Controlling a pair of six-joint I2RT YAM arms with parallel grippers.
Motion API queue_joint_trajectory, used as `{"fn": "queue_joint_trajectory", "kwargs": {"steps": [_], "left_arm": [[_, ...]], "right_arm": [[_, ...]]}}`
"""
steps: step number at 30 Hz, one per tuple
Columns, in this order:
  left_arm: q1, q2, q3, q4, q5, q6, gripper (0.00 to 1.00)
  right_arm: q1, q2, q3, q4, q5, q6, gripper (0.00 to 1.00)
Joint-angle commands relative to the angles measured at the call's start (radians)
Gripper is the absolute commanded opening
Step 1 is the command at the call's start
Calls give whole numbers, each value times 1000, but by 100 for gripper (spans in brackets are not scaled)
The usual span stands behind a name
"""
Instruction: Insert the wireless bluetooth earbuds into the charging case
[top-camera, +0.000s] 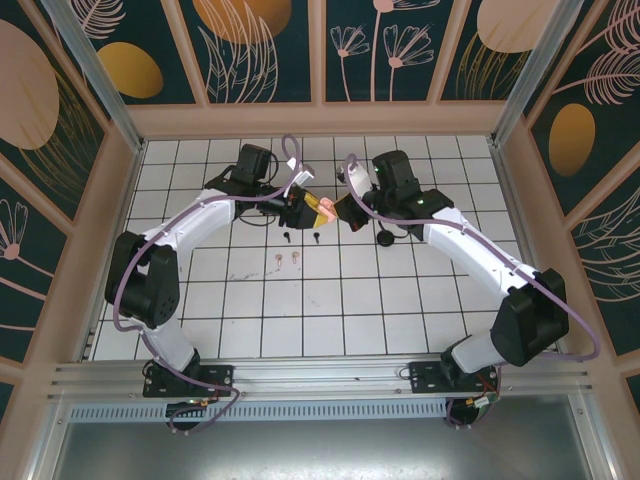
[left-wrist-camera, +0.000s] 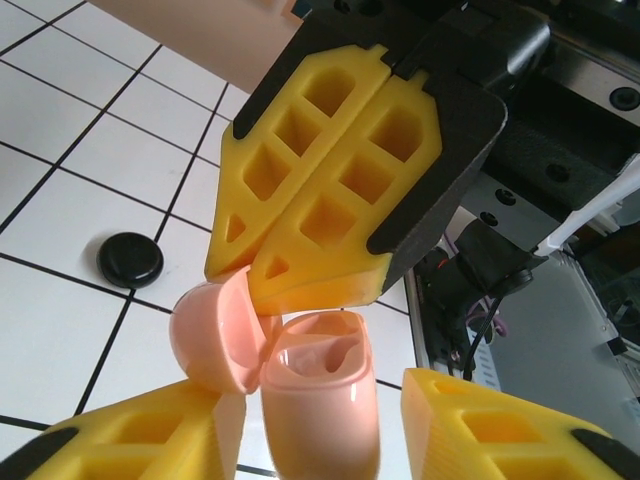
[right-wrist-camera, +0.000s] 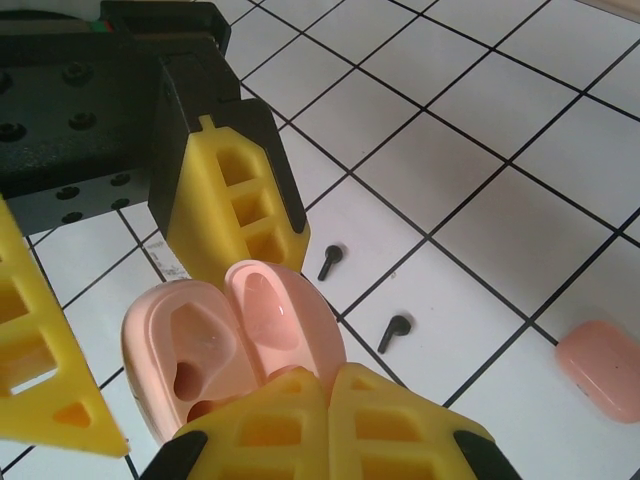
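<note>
Top external view, centre: open pink case (top-camera: 322, 208) between my left tool (top-camera: 304, 207) and right tool (top-camera: 340, 213). Both pairs of earbuds I can find lie loose on the tiled surface (top-camera: 420, 300), on the arm-base side of the case. The black earbuds (top-camera: 288, 237) are just beside the tools. The pale earbuds (top-camera: 279, 257) are a little nearer the bases and left of centre, so I judge the left arm the nearer one.

Right wrist view: the black stems lie slanted, roughly parallel (the pale pair is too small for me to read an axis).

Left tool: jaws partly apart, straddling the case body. One finger touches its side and a slit shows at the other, so I read no firm grip.

Right tool: jaws closed together, tips against the lid (left-wrist-camera: 210, 335) near the hinge, holding nothing that I can see. The case wells look unfilled.
</note>
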Motion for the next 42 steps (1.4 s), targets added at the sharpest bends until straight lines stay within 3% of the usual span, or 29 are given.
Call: {"fn": "queue_joint_trajectory", "kwargs": {"steps": [1, 9, 11, 13, 15, 20, 26, 31, 36, 42], "left_arm": [[0, 11, 31, 12, 57, 14, 41], [0, 12, 19, 36, 68, -2, 16], [0, 2, 1, 82, 62, -33, 12], [0, -17, -33, 160, 38, -88, 8], [0, -36, -74, 263, -3, -152, 3], [5, -112, -140, 415, -113, -246, 0], [61, -223, -279, 697, -276, -421, 0], [95, -319, -409, 886, -467, -508, 0], [100, -417, -507, 951, -730, -518, 0], [132, -501, -592, 1010, -948, -557, 0]], "right_arm": [[23, 12, 29, 7, -24, -1, 0], [23, 12, 40, 10, -2, 6, 0], [22, 8, 49, 15, 19, 20, 8], [20, -1, 60, 15, 41, 40, 27], [15, -22, 64, 15, 52, 61, 39], [-3, -122, 35, 13, 39, 132, 53], [-3, -230, -61, 22, 50, 257, 55], [19, -221, -131, 53, 100, 389, 55], [108, -133, -165, 107, 185, 535, 55], [235, 62, -82, 103, 303, 696, 53]]}}
